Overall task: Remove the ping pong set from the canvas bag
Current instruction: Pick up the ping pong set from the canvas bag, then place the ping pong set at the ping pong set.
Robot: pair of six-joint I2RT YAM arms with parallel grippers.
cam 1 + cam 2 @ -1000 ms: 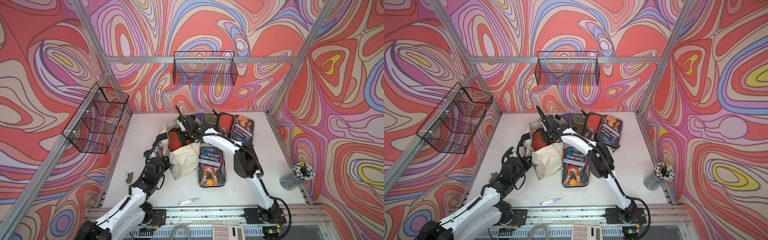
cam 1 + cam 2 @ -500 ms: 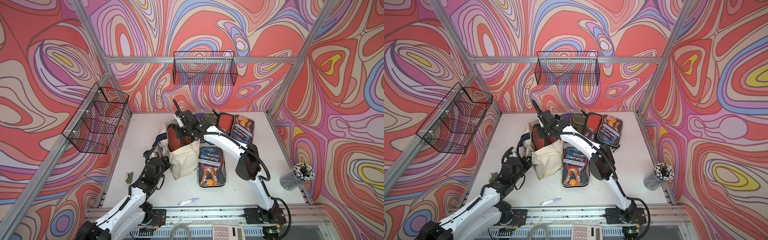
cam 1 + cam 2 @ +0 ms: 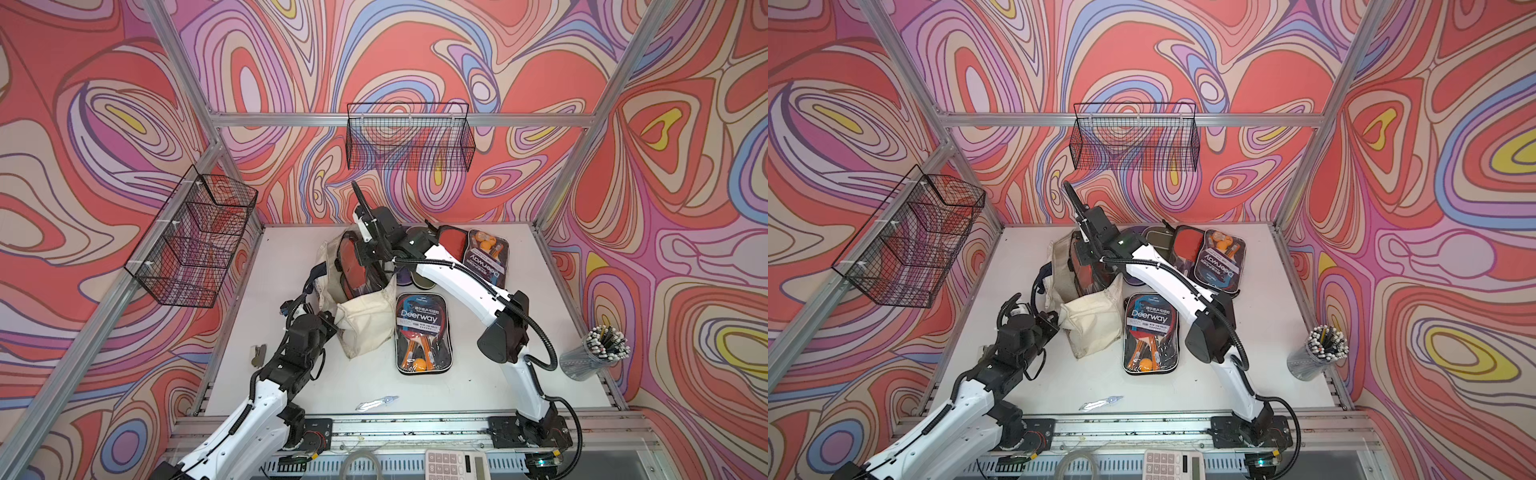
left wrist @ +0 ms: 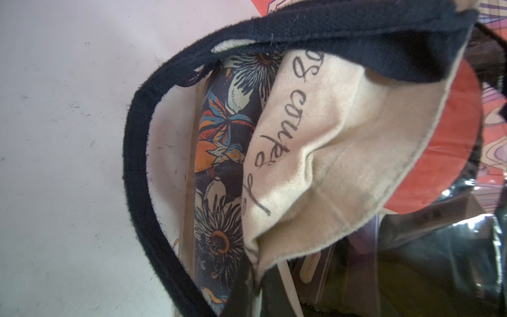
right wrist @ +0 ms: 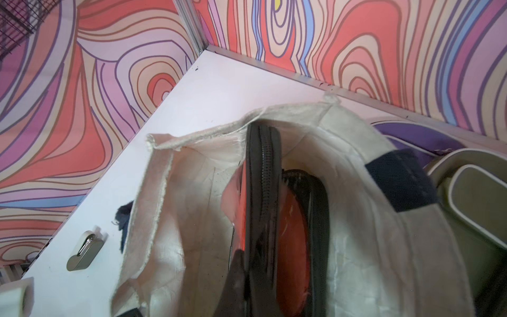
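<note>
White table (image 3: pixel 282 266): ping pong set (image 5: pixel 264 170) upright in bag (image 3: pixel 365 328), top edge clamped in right claw (image 5: pixel 247 271); left claw (image 3: pixel 331 323) pinches bag.

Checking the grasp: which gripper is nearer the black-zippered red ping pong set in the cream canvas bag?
Right: right gripper clamps the set; left gripper is outside, beside the bag.

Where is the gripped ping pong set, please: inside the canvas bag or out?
Partly inside: the ping pong set sticks past the rim of the canvas bag, lower part within.
</note>
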